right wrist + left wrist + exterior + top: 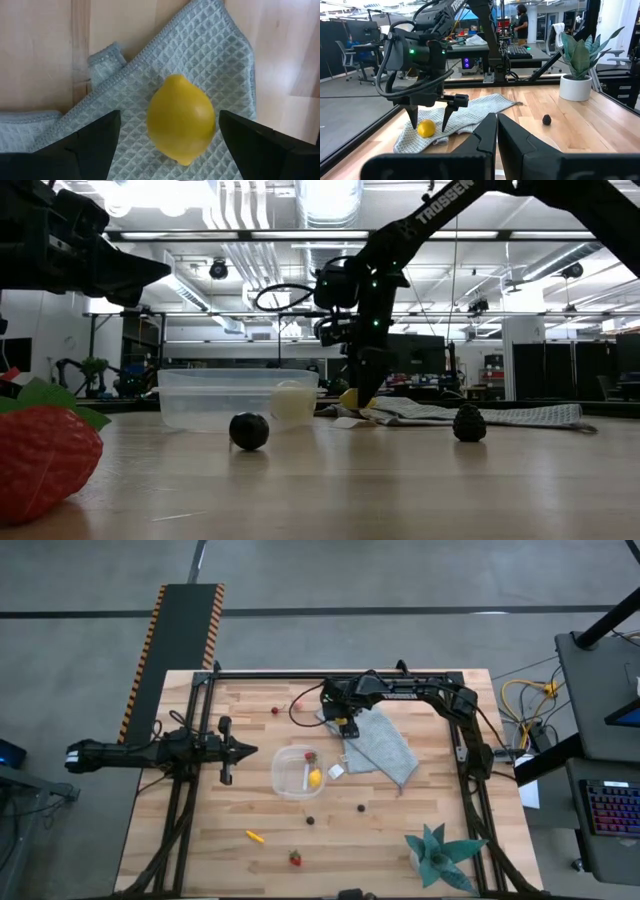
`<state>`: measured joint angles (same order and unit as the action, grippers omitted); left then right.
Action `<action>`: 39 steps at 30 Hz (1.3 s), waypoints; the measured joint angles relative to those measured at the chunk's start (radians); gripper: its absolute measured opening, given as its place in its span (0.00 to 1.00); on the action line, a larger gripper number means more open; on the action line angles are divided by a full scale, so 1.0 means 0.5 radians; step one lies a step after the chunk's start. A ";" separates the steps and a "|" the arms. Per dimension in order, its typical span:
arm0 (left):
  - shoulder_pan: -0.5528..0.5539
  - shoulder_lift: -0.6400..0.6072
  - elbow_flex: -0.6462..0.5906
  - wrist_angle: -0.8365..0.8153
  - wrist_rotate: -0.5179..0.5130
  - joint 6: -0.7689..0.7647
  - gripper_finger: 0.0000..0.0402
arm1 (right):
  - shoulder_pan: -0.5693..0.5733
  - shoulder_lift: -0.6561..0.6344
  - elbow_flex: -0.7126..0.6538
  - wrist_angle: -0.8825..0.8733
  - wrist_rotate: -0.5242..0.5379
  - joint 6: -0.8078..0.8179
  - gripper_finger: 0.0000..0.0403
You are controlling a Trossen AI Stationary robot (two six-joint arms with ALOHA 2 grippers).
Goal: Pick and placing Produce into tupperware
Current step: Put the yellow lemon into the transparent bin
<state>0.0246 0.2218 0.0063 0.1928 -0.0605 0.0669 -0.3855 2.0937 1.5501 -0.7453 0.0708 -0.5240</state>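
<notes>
**Right gripper spread over a lemon on the cloth**

The right gripper [167,137] hangs above a yellow lemon [181,118] lying on the grey-blue waffle cloth [385,745], its fingers wide apart on either side and not touching it; white lettering on that arm reads "TROSSEN" in the low view. The clear tupperware [297,772] sits mid-table holding another lemon [314,778] and a red berry [310,756]; a small white tag [336,770] lies just beside it. The left gripper [245,750] waits near the container's left side, fingers nearly closed and empty. Loose on the wood: an orange carrot-like piece [255,836], a strawberry [295,858], two dark round pieces [310,821]; a teal spiky plant [437,854] stands in the corner.
</notes>
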 joint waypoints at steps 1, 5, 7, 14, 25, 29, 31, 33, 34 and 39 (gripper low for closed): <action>0.000 0.000 0.000 0.000 0.000 0.000 0.00 | 0.000 -0.001 0.000 0.007 0.000 -0.001 0.82; 0.000 0.000 0.000 0.000 0.000 0.000 0.00 | -0.005 -0.004 0.000 0.010 -0.004 0.000 0.82; -0.001 0.000 0.000 0.000 -0.001 0.000 0.00 | -0.011 -0.004 0.000 0.015 -0.024 0.000 0.82; -0.001 0.001 0.000 0.000 0.000 -0.001 0.00 | -0.013 0.007 0.000 0.046 -0.053 0.024 0.81; 0.000 0.001 0.000 -0.002 0.000 -0.005 0.00 | -0.012 0.007 -0.012 0.022 -0.054 0.059 0.80; -0.001 0.013 0.000 -0.002 0.000 -0.005 0.00 | -0.012 0.007 -0.016 -0.013 -0.062 0.057 0.73; 0.000 0.021 0.000 -0.002 0.000 -0.005 0.00 | -0.013 0.007 -0.016 -0.007 -0.115 0.075 0.67; 0.000 0.028 0.000 -0.001 0.000 -0.006 0.00 | -0.013 0.007 -0.016 -0.006 -0.156 0.091 0.61; 0.000 0.030 0.000 -0.002 0.000 -0.006 0.00 | -0.011 0.007 -0.016 -0.006 -0.155 0.090 0.58; 0.000 0.030 0.000 -0.002 0.000 -0.006 0.00 | -0.011 0.007 -0.016 -0.007 -0.153 0.089 0.46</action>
<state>0.0246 0.2367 0.0063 0.1921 -0.0605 0.0639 -0.3912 2.0972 1.5421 -0.7490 -0.0059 -0.4793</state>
